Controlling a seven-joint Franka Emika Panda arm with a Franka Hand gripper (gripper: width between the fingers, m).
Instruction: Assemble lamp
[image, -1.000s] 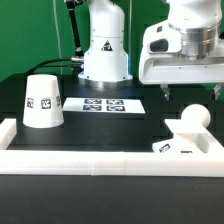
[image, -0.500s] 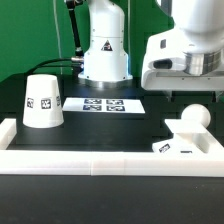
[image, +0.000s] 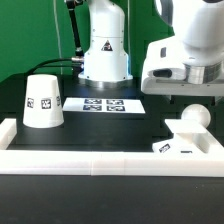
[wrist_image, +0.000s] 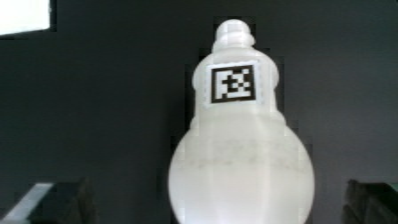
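The bulb post (image: 196, 118) seems to lie on its side on the black table (image: 120, 128), at the exterior view's right. It is near the white rail (image: 100, 160) and well apart from the shade (image: 41, 101). The gripper (image: 190, 92) hangs over it with its fingers (wrist_image: 50, 203) spread wide, holding nothing. The post looks like hard, light, smooth plastic (so it may slip or roll). I would pinch the fat round part, not the thin tip.

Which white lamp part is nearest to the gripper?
The bulb post, at the exterior view's right, just below the gripper; the shade stands at that view's left.
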